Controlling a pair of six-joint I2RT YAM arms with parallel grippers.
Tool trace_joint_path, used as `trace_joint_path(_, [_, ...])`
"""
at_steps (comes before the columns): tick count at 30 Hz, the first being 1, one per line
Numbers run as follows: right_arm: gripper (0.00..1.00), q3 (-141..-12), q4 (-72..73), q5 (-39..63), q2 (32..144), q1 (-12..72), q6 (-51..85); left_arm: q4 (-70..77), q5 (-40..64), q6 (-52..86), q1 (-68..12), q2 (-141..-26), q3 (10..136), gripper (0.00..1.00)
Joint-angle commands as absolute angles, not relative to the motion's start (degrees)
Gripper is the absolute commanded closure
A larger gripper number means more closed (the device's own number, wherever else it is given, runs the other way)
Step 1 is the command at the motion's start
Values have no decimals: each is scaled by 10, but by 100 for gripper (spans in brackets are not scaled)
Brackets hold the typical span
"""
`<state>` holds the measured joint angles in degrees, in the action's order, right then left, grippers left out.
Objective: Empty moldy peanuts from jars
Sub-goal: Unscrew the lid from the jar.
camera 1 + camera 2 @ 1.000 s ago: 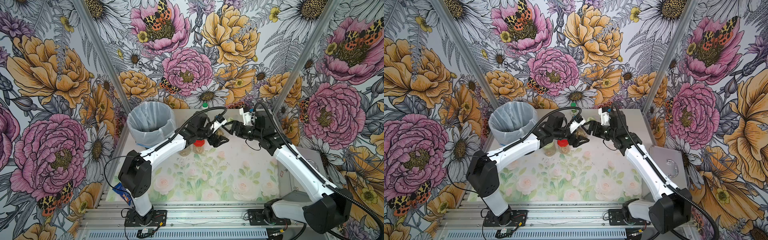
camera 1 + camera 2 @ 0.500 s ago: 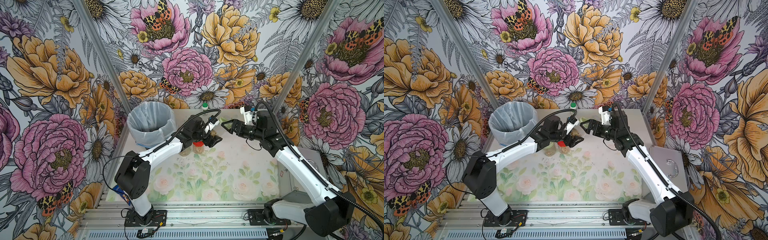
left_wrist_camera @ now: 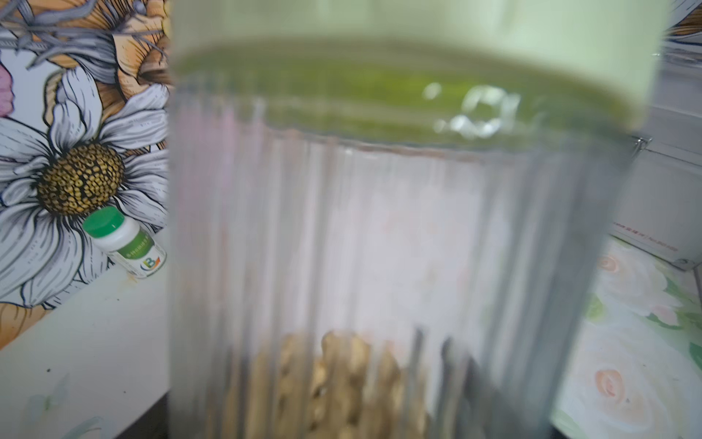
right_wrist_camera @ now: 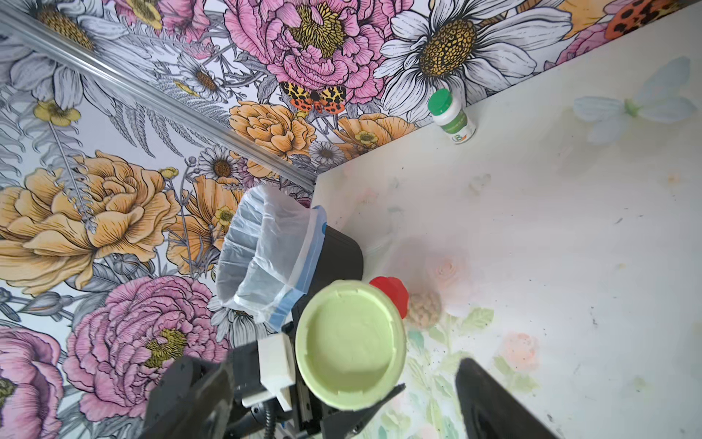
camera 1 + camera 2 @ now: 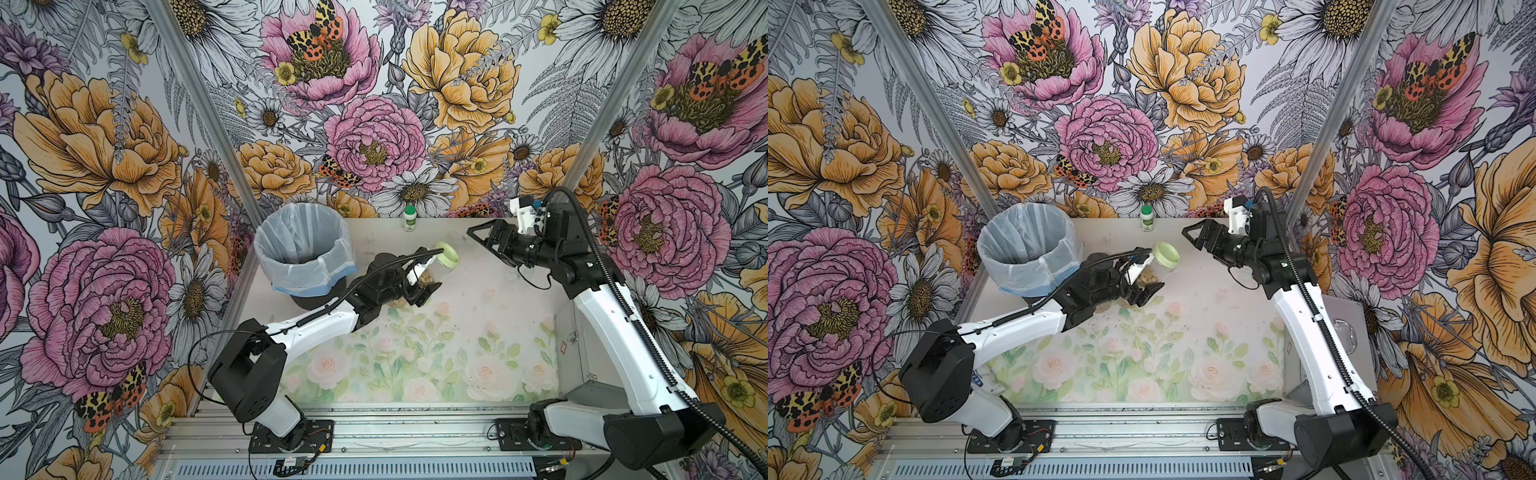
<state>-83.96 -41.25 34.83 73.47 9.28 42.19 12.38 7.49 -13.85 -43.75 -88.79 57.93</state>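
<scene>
**Green-lidded jar in left grip, lid on**

- Left gripper: fingers clamped on the ribbed glass body of a jar, near its base.
- The jar is lifted off the floral mat and tipped well over. Its pale green lid is on and faces the right gripper.
- Peanuts are heaped at the base end by the fingers. The rest of the glass is see-through.
- Below the held jar, in the right wrist view, a red-lidded jar stands on the mat.
- A peanut cluster sits inside it behind blurred glass.
- Lined bin: stands by the left wall, top open, close to the left forearm.
- Right gripper: jaws spread wide with nothing between them. It is near the green lid but apart from it.
- Farthest back, a white bottle with a green cap stands upright at the back wall.
</scene>
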Motion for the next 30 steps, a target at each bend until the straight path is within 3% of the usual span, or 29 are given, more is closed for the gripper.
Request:
trace_joint_path(1, [8,-884,-520,391,772,95,436,300,-21,-176,-458,-880,570,55])
trace_joint_path(12, [7,-972,-616,327,817,112,428,385,-82,-219,-509,-975,601,55])
trace_joint_path(22, [5,-992,-656,230,840,141,407,390,-78,-221,-507,-974,595,55])
trace_joint_path(30, [5,-1007,-656,227,863,159,404,379,-75,-222,-507,-974,599,55])
